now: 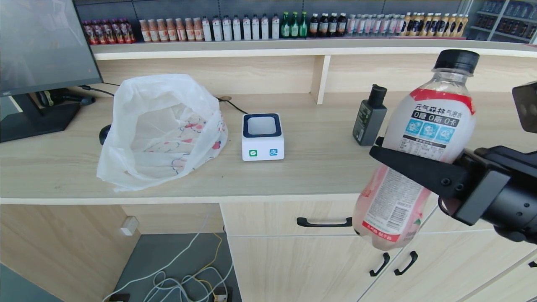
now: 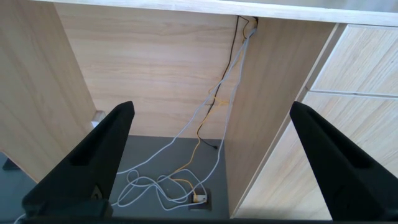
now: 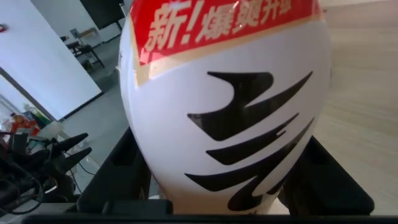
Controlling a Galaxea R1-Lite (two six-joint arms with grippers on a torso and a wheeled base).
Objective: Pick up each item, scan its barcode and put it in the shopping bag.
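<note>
**Drink bottle held aloft**

Left gripper [image 2: 211, 112] hung low before the bench [image 1: 319, 167], fingers spread apart; right gripper [image 1: 405, 167] had its fingers clamped on the tilted drink bottle [image 1: 423, 134] off the bench edge; farther back sat scanner [image 1: 262, 136] and shopping bag [image 1: 161, 126].

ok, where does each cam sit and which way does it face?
Head view: on the head, facing forward and down at the counter, shopping bag and scanner; the right tool shows, shut on the drink bottle.
Left wrist view: low before the counter, facing the open bay under it and the cables; the left tool shows, open.
Right wrist view: behind the right tool, facing the drink bottle close up; the tool's fingers flank it.
Shared: head and right wrist views, the drink bottle; head and left wrist views, the cables.
</note>
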